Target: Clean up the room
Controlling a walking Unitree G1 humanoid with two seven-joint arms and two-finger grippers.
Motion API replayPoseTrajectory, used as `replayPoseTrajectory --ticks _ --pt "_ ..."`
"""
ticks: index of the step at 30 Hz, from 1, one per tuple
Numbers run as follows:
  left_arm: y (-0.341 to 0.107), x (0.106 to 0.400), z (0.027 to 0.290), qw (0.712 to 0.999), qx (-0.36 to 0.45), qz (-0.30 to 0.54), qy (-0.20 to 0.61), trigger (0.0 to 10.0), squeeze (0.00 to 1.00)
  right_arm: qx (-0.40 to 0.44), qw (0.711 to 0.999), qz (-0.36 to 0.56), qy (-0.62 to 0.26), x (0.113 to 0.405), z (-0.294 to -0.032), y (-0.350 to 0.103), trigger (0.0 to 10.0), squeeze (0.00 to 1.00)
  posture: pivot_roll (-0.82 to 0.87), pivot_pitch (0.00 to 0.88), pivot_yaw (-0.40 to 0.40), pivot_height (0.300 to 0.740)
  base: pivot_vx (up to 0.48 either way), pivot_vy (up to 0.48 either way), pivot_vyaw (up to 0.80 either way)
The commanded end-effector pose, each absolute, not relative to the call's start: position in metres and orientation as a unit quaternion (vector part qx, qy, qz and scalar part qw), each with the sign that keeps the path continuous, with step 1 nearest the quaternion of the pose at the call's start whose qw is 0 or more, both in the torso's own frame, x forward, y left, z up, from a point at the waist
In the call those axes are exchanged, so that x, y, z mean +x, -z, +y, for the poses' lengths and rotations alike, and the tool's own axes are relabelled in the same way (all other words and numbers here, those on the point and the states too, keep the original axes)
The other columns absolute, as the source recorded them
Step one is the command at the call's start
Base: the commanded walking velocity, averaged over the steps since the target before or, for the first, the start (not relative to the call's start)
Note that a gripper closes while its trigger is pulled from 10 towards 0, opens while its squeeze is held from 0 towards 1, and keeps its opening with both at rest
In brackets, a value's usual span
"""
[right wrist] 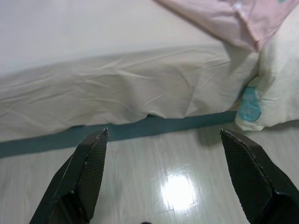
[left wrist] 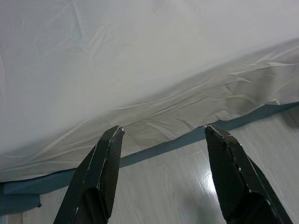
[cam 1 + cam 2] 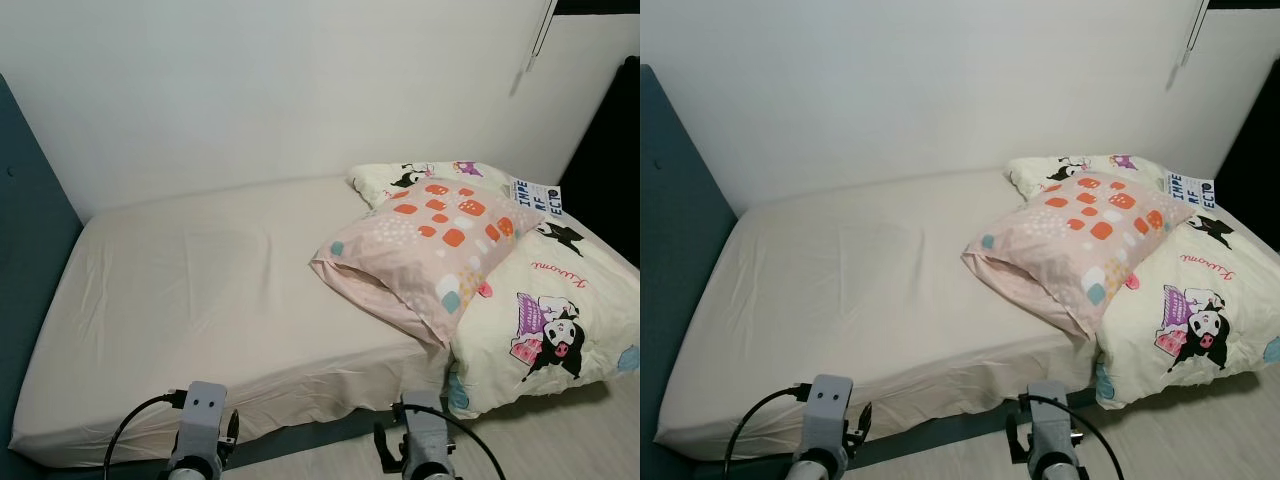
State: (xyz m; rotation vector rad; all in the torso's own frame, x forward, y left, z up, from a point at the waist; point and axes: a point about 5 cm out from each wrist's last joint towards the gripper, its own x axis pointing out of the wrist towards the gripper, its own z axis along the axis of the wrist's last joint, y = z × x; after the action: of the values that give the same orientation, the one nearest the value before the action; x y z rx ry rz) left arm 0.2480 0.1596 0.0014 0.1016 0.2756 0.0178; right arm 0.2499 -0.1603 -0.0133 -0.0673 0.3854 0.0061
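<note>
Left gripper point(image 2: 161, 135): one, fingers spread apart, nothing held; it is seen low at 7 o'clock, over the floor point(image 2: 177, 186) by the bed edge.
Right gripper point(image 1: 163, 135): one, fingers spread wide, nothing held; it is seen at 5 o'clock, before the bed's skirt.
Bed point(image 3: 200, 290): one, covered by a cream sheet, set against the wall point(image 3: 250, 80).
Pink pillow point(image 3: 425, 250): one, laid at 3 o'clock, leaning on the cartoon quilt.
Cartoon quilt: one is counted, a large part point(image 3: 555, 320) at 4 o'clock overhanging the bed edge, another point(image 3: 400, 178) behind at 2 o'clock.
Headboard point(image 3: 25, 240): one, blue, at 9 o'clock.
</note>
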Motion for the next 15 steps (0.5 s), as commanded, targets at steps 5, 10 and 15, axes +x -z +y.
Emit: replayPoseTrajectory --ticks 5,10,15 --pt "0.0022 0.2441 0.1567 0.987 0.051 0.149 -0.008 10.0 0.0 -0.019 0.98 0.2 0.001 0.2461 -0.1615 0.0162 10.0 0.0 -0.04 0.123 -0.001 0.74 0.0 0.0 0.0" --pt "0.0018 0.2444 0.1564 0.988 0.051 0.149 -0.009 10.0 0.0 -0.049 0.977 0.209 0.008 0.2465 -0.1633 0.0176 10.0 0.0 -0.03 0.124 -0.004 0.74 0.0 0.0 0.0" --pt "0.0027 0.2434 0.1569 0.987 0.051 0.15 -0.009 10.0 0.0 -0.088 0.972 0.216 0.017 0.2472 -0.1665 0.0191 10.0 0.0 -0.04 0.124 -0.003 0.74 0.0 0.0 0.0"
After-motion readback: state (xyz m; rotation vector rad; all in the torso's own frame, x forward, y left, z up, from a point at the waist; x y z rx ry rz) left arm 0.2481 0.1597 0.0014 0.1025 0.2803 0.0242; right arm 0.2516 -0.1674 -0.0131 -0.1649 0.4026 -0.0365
